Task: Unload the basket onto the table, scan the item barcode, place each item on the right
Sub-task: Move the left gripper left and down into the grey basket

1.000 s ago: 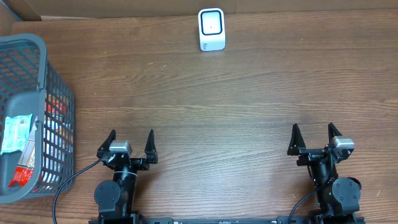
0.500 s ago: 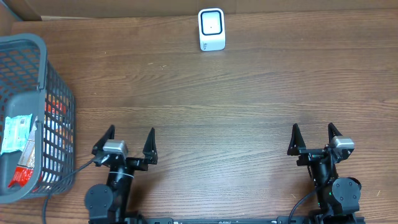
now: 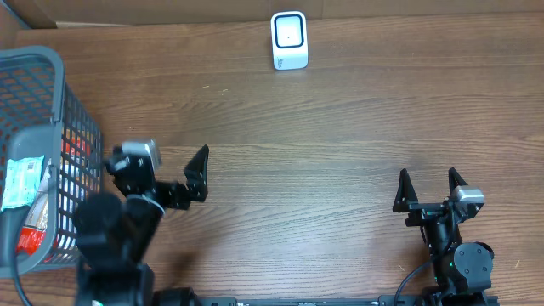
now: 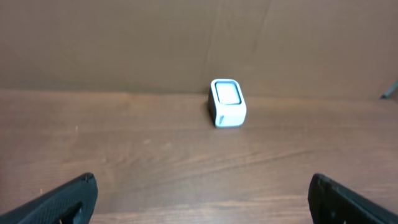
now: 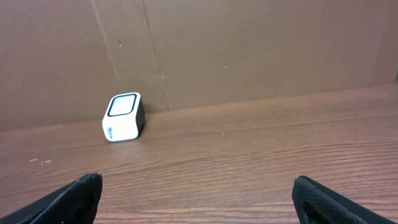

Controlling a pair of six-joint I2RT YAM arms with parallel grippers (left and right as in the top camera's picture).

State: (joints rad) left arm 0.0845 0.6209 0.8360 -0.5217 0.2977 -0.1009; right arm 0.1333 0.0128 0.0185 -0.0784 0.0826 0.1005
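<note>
The white barcode scanner (image 3: 289, 40) stands at the far middle of the table, and both wrist views show it too (image 4: 228, 102) (image 5: 124, 117). Packaged items lie in the grey mesh basket (image 3: 58, 93) at the left: a pale blue-and-white packet (image 3: 21, 183) and red packets (image 3: 75, 153). My left gripper (image 3: 157, 174) (image 4: 202, 190) is raised just right of the basket, open and empty. My right gripper (image 3: 429, 183) (image 5: 198, 186) sits low at the front right, open, with nothing between its fingers.
A brown cardboard wall (image 4: 186, 43) backs the table behind the scanner. The wooden tabletop (image 3: 323, 144) stretches between the arms and the scanner. The basket's wall stands close to the left arm.
The left arm has lifted from its low rest pose and swung forward and left, toward the basket, jaws still wide. The right arm has not moved.
</note>
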